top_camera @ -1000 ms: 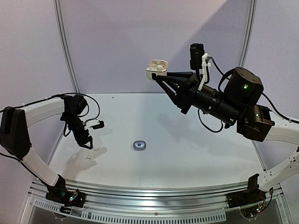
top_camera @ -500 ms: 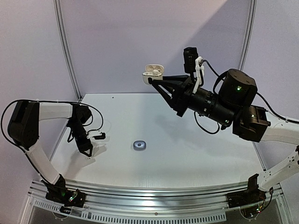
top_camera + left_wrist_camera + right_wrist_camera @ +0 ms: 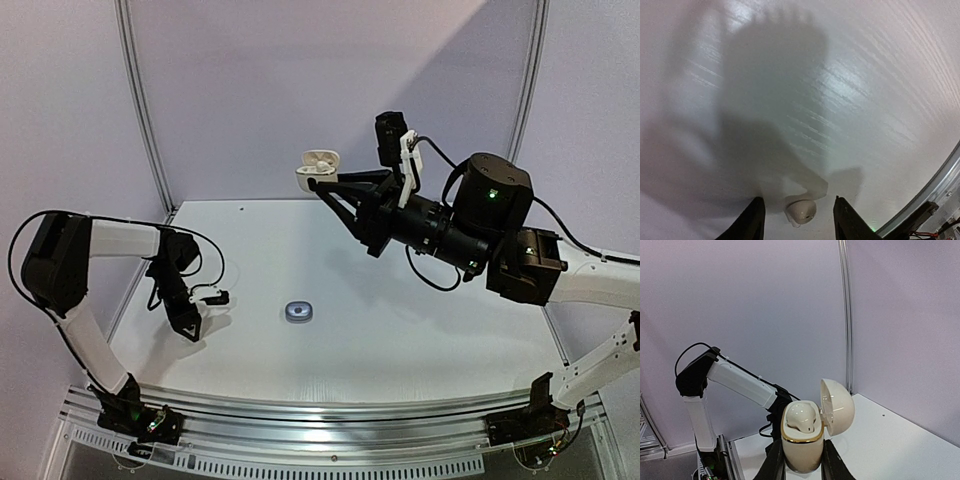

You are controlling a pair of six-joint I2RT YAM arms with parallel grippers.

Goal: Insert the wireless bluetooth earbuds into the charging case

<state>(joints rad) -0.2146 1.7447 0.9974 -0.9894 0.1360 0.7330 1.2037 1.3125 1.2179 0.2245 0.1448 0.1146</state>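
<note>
left gripper (image 3: 188, 326) low on the white table (image 3: 420, 340), jaws part open either side of a white earbud (image 3: 801, 211), not touching it, small grey case (image 3: 298, 312) mid-table, well apart, right gripper (image 3: 325, 185) raised high, clamped on the open white charging case (image 3: 800, 450), another earbud (image 3: 801, 417) seated inside

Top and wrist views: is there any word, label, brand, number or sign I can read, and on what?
No text can be read.
White charging case: unmarked on the side shown.
Seated earbud and loose earbud on the table: unmarked.
Small dark case: too small to tell.
</note>
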